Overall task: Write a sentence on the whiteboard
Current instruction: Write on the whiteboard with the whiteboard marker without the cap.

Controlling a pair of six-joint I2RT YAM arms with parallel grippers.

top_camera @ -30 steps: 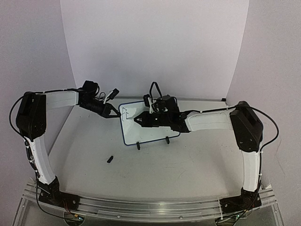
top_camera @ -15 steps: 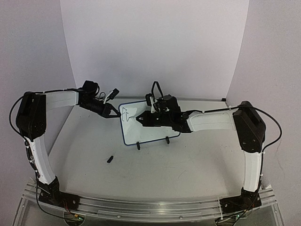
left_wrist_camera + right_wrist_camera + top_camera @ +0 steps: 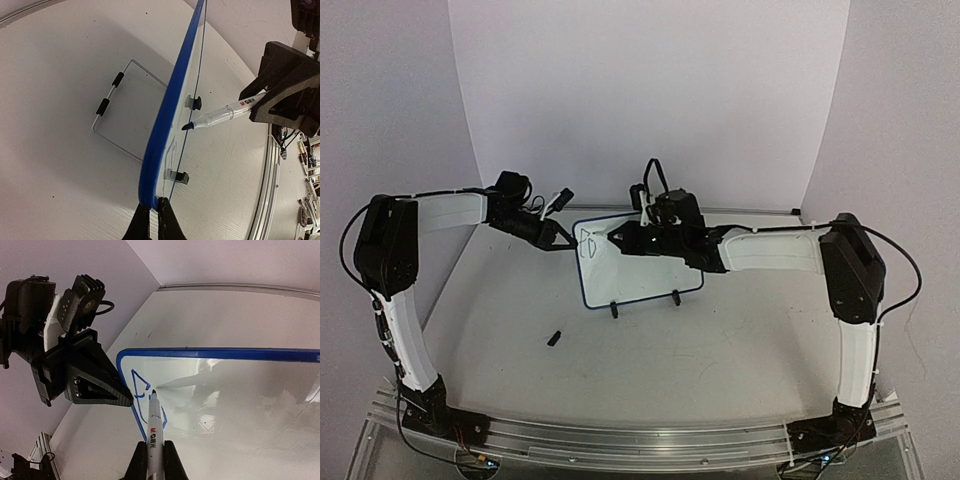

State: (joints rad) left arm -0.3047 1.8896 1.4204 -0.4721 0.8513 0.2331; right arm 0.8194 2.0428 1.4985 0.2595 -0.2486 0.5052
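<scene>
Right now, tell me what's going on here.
The left gripper is clamped on the left edge of the whiteboard, steadying it on its stand. The right gripper holds a marker with its tip at the board's upper left. The sentence has barely started: only one letter-like outline is drawn there.

The pale, matte surface [image 3: 740, 340] carries the whiteboard [image 3: 650, 278], which stands propped up on two black clip feet [image 3: 614, 311]. A small black cap [image 3: 553, 338] lies alone in front of the board and to its left, well apart from it. Behind the board, a thin wire frame [image 3: 107, 112] with two black sleeves rests on the surface.
</scene>
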